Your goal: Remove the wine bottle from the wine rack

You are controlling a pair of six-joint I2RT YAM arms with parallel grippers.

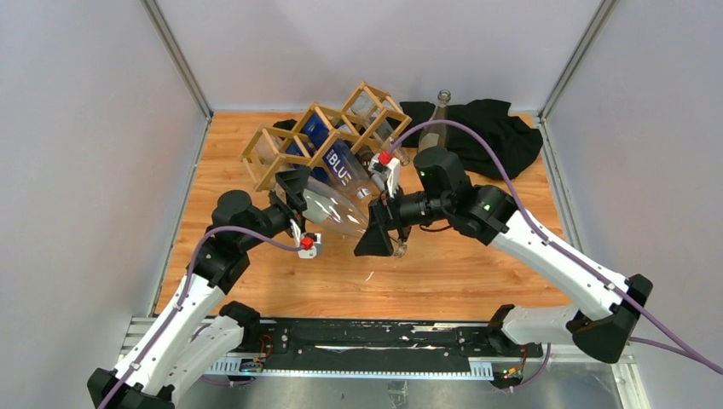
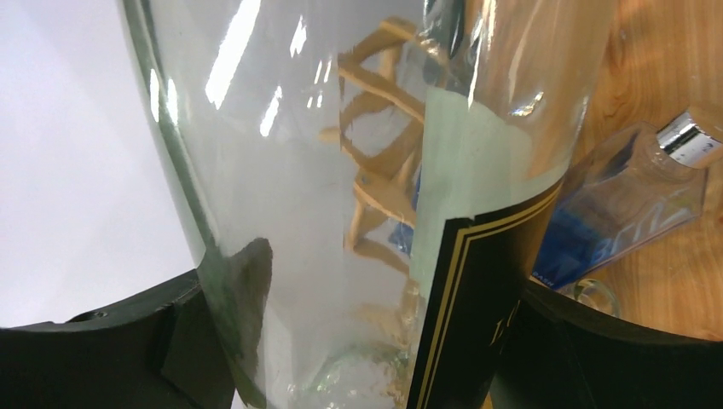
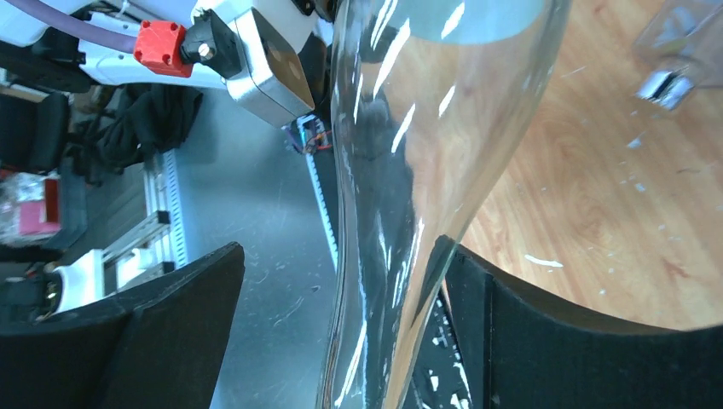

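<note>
Left end effector [image 1: 305, 204] pinching wine bottle [image 1: 338, 210], right end effector [image 1: 381, 234] spread — wood tabletop [image 1: 452, 273], grey walls [image 1: 85, 128].

1. This is a robotics lab test cell. Plain grey panel walls [image 1: 77, 170] close in three sides and are joined by aluminium posts [image 1: 177, 58].
2. A left arm [image 1: 175, 315] and a right arm [image 1: 554, 256], both white and black, are bolted to a black mounting rail [image 1: 367, 345] at the near edge of a wood-grain tabletop [image 1: 443, 273].
3. Purple cables [image 1: 452, 123] run along both arms.
4. The right wrist view shows slotted aluminium framing [image 3: 166, 213] and bare sheet metal [image 3: 256, 196] beside the cell.
</note>
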